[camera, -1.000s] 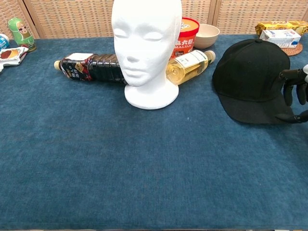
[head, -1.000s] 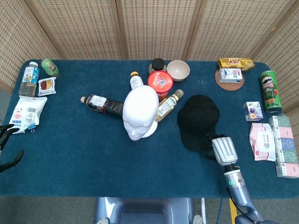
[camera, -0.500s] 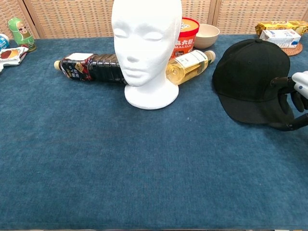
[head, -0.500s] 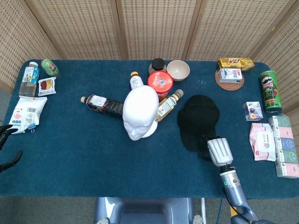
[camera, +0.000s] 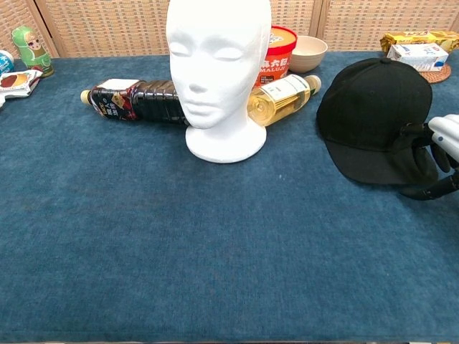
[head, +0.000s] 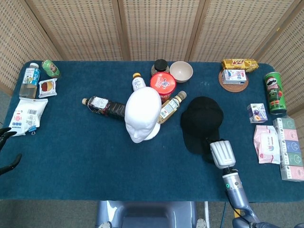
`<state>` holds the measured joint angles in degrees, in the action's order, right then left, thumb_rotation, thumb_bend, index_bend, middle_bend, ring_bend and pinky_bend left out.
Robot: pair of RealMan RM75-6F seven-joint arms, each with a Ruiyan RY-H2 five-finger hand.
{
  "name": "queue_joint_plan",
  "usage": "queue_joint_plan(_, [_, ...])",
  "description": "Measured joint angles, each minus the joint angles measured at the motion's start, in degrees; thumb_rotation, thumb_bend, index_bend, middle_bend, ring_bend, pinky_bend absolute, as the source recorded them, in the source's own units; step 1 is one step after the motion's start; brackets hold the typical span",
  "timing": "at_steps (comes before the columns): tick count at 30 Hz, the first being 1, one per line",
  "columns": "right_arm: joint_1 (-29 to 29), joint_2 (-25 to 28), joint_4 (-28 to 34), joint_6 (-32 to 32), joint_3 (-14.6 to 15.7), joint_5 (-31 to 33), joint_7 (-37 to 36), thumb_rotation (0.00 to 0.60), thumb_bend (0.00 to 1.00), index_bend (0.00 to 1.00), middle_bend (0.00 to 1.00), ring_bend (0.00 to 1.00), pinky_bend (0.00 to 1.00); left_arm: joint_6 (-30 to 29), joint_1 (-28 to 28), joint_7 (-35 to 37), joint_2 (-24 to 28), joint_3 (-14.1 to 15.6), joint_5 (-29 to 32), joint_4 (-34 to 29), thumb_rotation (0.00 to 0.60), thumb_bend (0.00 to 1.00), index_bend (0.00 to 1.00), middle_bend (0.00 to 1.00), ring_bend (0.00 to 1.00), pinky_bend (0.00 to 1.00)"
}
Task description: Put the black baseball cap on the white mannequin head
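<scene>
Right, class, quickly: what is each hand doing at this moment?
Left hand: at the table's left edge, holding nothing, fingers apart.
Right hand: at the black cap's brim; a grip cannot be told.

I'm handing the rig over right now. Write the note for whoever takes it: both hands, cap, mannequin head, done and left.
Right robot hand: at the near brim of the black baseball cap, fingers around its edge; a firm hold isn't clear.
Left robot hand: at the table's far left edge, holding nothing.
Cap lies flat on the table, to the right of the white mannequin head, which stands upright and bare.
Done: reach to the cap.
Left: secure the grasp, lift, seat the cap on the head.
</scene>
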<state>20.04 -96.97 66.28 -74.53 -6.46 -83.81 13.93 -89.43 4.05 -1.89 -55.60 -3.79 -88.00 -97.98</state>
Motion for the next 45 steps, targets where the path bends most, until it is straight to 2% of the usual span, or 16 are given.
queue_joint_plan(14, [1.1, -4.7, -6.5, -1.5, -2.2, 1.2, -2.0, 0.526, 0.2, 0.38, 0.61, 0.69, 0.61, -0.3, -0.3, 0.8, -0.2, 0.1, 0.3, 0.7, 0.541, 0.3, 0.22, 0.2, 0.17, 0.24])
queue_joint_plan(25, [4.1, -7.6, -10.8, -3.7, -7.1, 2.6, -5.7, 0.533, 0.24, 0.4, 0.57, 0.65, 0.61, -1.0, -0.9, 1.4, 0.1, 0.2, 0.3, 1.0, 0.538, 0.29, 0.22, 0.2, 0.17, 0.24])
queue_joint_plan(32, [6.4, -8.2, -12.4, -2.7, -9.3, 3.9, -5.5, 0.54, 0.25, 0.41, 0.53, 0.61, 0.6, -1.2, -1.1, 1.6, 0.2, 0.2, 0.4, 0.9, 0.541, 0.29, 0.22, 0.2, 0.17, 0.24])
queue_joint_plan(37, [8.1, -10.2, -16.2, -1.1, -10.9, 6.2, -5.3, 0.541, 0.28, 0.41, 0.49, 0.57, 0.58, -1.4, -1.3, 2.0, 0.2, 0.2, 0.5, 1.1, 0.538, 0.3, 0.22, 0.2, 0.17, 0.24])
queue_joint_plan(45, [11.5, -13.5, -23.0, 0.8, -12.9, 8.2, -6.3, 0.549, 0.31, 0.41, 0.48, 0.56, 0.58, -1.8, -1.8, 2.7, 0.3, 0.3, 0.6, 1.5, 0.541, 0.29, 0.22, 0.2, 0.17, 0.24])
